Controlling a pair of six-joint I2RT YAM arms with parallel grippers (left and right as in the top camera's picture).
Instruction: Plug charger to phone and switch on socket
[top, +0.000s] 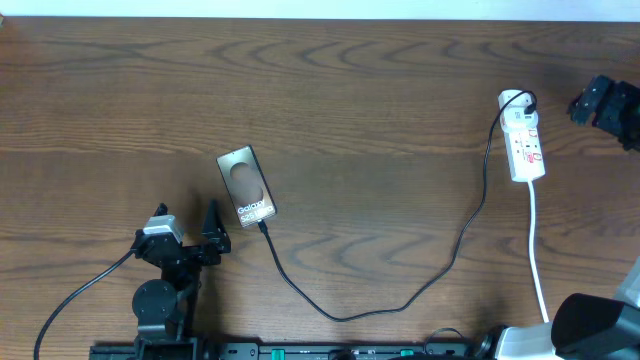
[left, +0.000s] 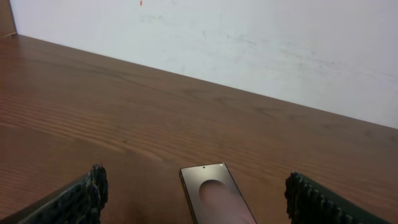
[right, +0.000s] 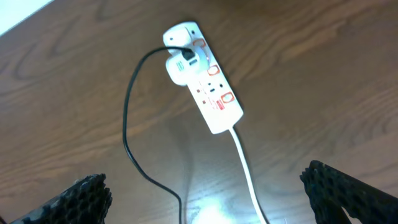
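The phone (top: 246, 186) lies flat left of centre, with a brownish screen and white "Galaxy" text. It also shows in the left wrist view (left: 214, 196), between my fingers and ahead of them. The black charger cable (top: 340, 316) runs from the phone's lower edge, loops along the table and rises to an adapter in the socket (top: 525, 140). The socket is a white power strip with red markings (right: 208, 90). My left gripper (top: 186, 222) (left: 198, 182) is open and empty just below-left of the phone. My right gripper (top: 603, 107) (right: 205, 183) is open and empty, raised to the right of the strip.
The strip's white cord (top: 537, 250) runs down to the front edge on the right. In the right wrist view it (right: 245, 168) lies beside the black cable (right: 127, 130). A white wall (left: 249, 43) stands behind the wooden table (top: 380, 90).
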